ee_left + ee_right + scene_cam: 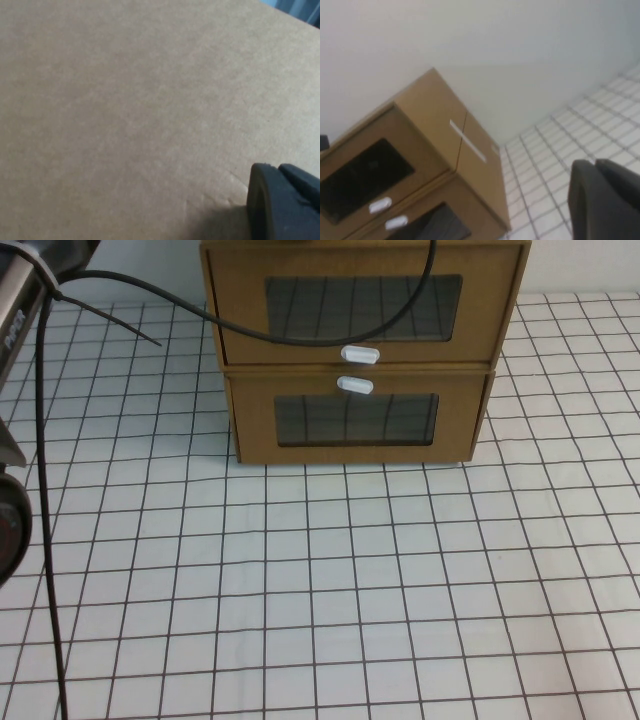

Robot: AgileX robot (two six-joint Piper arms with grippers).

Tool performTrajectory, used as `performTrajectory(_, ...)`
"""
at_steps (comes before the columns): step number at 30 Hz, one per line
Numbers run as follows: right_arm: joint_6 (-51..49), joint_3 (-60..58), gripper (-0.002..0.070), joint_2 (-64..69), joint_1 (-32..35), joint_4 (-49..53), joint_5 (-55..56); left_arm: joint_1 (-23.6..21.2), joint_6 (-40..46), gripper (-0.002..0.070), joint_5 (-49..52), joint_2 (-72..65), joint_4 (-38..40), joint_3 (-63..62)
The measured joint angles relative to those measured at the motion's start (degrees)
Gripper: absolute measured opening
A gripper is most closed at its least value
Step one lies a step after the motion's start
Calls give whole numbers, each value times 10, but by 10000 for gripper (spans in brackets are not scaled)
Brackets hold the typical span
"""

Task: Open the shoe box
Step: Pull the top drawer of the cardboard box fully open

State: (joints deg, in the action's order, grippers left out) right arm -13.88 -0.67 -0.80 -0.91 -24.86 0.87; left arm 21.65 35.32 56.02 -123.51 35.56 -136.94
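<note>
At the far middle of the gridded table (pixel 330 590), two cardboard boxes are stacked against the back wall. The upper shoe box (pixel 365 300) is set squarely on the lower shoe box (pixel 357 415). Both fronts are seen closed, each with a dark window.

The left arm (pixel 15 340) is seen only along the left edge of the high view. The left gripper (pixel 285 205) is held very close to a plain cardboard face, which fills its wrist view; which face cannot be told, nor whether the gripper is open or closed.

The right gripper (pixel 602 200) is kept well apart from the stack, off its right side and aimed at its front and side wall. It is closed and nothing is held in it.

The whole near part of the table lies bare in front of the boxes.

A black cable (pixel 300 338) is draped across the upper window. The upper handle (pixel 360 354) and the lower handle (pixel 355 386), both white, are placed one just above the other, on either side of the seam.
</note>
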Motion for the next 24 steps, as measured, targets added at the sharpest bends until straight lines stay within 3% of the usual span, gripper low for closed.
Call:
performTrajectory(5, -1, 87, -13, 49, 0, -14, -179, 0, 0, -3, 0, 0, 0, 0)
performTrajectory(11, 120, 219, -13, 192, 0, -10, -348, 0, -3, -3, 2, 0, 0, 0)
performTrajectory(19, 297, 364, -13, 424, -3, -61, -443, 0, -4, -3, 3, 0, 0, 0)
performTrajectory(24, 350, 443, -13, 559, -80, -81, -436, 0, -4, -3, 4, 0, 0, 0)
